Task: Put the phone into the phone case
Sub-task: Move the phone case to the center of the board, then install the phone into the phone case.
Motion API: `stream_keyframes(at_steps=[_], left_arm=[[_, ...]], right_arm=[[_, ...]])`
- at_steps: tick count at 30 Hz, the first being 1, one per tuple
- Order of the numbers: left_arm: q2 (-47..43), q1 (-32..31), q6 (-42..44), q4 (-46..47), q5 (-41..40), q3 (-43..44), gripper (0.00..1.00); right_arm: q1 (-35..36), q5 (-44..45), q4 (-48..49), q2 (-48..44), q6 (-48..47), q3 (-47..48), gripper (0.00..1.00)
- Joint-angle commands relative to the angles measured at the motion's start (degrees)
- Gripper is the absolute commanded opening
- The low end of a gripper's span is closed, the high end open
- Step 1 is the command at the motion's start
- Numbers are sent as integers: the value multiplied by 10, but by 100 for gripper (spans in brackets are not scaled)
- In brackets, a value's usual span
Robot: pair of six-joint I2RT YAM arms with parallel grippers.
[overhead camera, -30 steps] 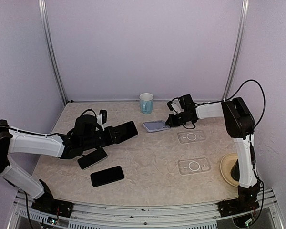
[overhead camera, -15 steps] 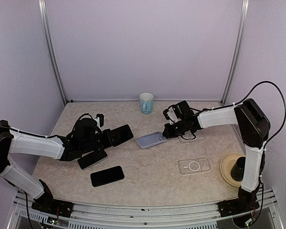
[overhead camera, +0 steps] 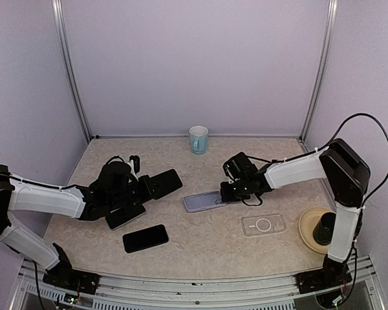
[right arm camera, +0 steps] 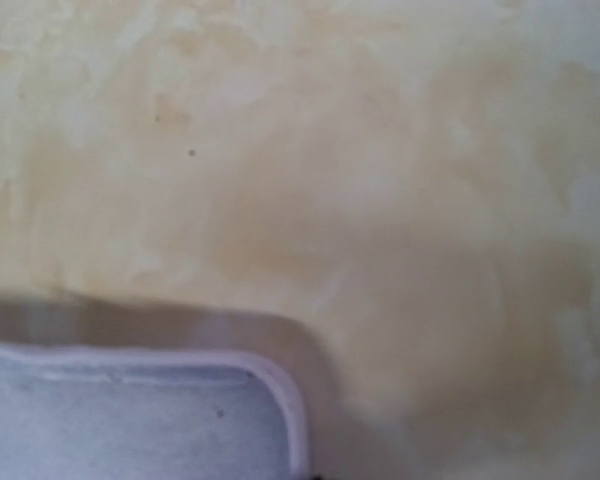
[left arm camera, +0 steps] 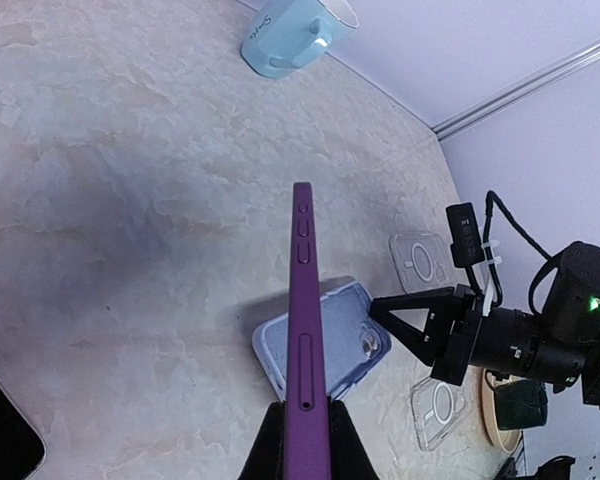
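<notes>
Phone edge-on at left wrist, blurred case corner, seemingly lilac

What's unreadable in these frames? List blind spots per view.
- Right wrist: blurred; only a corner of the lilac phone case shows, own fingers out of frame.
- Left wrist: purple phone is edge-on, faces unseen.
- Top: right arm largely covers the farther clear case; left arm overlaps a black phone.

Top external view looks down from above and behind over the whole table. Left wrist view faces across it and shares the lilac phone case and the mug. Right wrist view sits very close over one corner of the case.
</notes>
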Motion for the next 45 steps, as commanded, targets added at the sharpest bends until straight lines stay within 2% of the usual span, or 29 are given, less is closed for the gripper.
stream_keyframes(at_steps=[1, 14, 16, 20, 22, 30, 35, 45], left_arm=[[-13, -9, -10, 37, -10, 2, 0], [6, -27, -20, 52, 0, 10, 0], [12, -30, -23, 55, 8, 18, 0], [30, -34, -25, 57, 30, 39, 0], [40, -32, -23, 60, 46, 48, 0], [78, -16, -12, 60, 144, 88, 0], [113, -14, -16, 71, 187, 110, 0], [184, -12, -49, 101, 241, 138, 0]], right_arm=[[15, 31, 4, -21, 39, -7, 0], [15, -51, 8, -72, 38, -21, 24], [9, -67, 13, -92, 36, -29, 31], [-9, -101, 16, -129, 24, -44, 54], [-22, -128, 23, -143, 16, -53, 59], [-80, -242, 110, -180, 13, -133, 68], [-98, -314, 172, -163, 30, -162, 70], [-102, -347, 204, -107, 41, -150, 72]])
